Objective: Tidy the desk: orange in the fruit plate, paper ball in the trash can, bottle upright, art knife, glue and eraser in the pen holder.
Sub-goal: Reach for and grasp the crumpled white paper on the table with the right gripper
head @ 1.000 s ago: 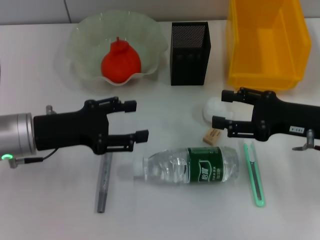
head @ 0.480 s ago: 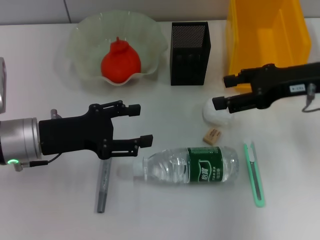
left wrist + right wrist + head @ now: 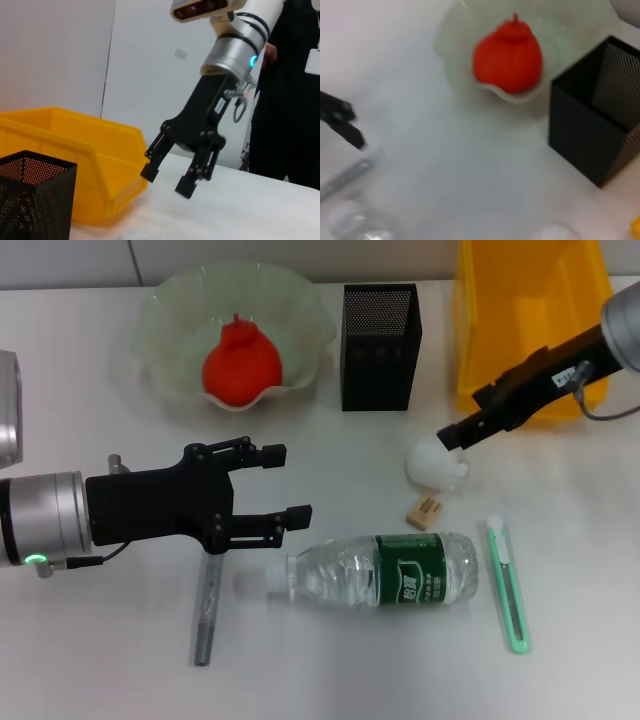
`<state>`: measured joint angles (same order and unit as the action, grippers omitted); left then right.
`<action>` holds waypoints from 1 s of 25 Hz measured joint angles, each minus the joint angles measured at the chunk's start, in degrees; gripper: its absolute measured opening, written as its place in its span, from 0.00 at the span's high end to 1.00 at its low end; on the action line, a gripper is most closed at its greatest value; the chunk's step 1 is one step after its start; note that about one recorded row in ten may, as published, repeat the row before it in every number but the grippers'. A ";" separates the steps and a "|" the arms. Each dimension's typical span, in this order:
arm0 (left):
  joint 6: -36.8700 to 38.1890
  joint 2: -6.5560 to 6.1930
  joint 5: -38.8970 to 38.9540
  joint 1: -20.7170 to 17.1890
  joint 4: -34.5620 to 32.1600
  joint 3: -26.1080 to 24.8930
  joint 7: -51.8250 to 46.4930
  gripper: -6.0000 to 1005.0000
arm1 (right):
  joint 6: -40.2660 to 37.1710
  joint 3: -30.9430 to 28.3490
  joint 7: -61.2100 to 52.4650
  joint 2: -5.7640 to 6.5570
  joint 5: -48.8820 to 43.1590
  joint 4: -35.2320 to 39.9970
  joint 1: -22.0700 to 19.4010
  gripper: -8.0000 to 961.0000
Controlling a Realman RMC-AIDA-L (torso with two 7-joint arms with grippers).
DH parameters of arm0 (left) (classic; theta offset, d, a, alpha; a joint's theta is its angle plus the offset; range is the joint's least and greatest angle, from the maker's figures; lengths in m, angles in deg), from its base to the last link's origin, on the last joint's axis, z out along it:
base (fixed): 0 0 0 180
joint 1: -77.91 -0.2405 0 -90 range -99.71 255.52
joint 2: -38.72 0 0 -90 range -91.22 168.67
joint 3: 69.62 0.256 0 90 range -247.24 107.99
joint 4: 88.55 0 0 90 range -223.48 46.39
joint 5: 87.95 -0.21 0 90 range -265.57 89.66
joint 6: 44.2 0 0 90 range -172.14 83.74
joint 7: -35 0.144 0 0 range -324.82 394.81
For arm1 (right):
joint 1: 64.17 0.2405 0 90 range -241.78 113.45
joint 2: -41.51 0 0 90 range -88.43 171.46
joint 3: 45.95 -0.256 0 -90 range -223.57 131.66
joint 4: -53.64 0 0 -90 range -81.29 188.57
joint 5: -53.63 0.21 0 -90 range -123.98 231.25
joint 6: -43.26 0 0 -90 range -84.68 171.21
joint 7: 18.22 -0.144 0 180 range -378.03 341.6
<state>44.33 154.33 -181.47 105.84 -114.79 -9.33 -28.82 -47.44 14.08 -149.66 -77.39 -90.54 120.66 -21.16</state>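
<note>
One fruit, the orange [image 3: 240, 364], sits in the plate [image 3: 170, 310]. From the head, the right gripper [image 3: 452, 436] hangs just above the paper ball [image 3: 435, 464]; the left gripper [image 3: 283, 483] gapes beside the bottle [image 3: 375, 569] lying flat. In the left wrist view the right gripper's [image 3: 167, 179] fingers spread, holding nothing. The right wrist view shows the holder [image 3: 598, 122] beside the plate. A shallow descent could knock the ball toward the eraser [image 3: 424, 511].

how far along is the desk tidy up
Done: the orange sits in the fruit plate. In hand: the open right end effector is over the paper ball. Left: bottle lying down; art knife, glue and eraser on the desk. Left end effector holds nothing.
</note>
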 joint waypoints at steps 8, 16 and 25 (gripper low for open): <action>-0.04 0.09 0.23 0.12 0.13 0.00 0.02 0.18 | 7.73 7.29 0.21 -0.11 -2.01 -3.60 0.52 0.13; -0.12 0.05 0.27 0.10 0.09 0.00 -0.49 0.18 | 13.29 12.51 1.89 -0.29 -1.19 -7.15 0.28 0.14; -0.11 0.05 0.27 0.27 0.06 -0.07 -0.59 0.18 | 18.28 13.75 4.35 -0.37 1.73 -12.16 0.47 0.15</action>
<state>44.22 154.38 -181.20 106.11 -114.73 -9.40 -29.42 -29.17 27.83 -145.30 -77.76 -88.81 108.49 -20.69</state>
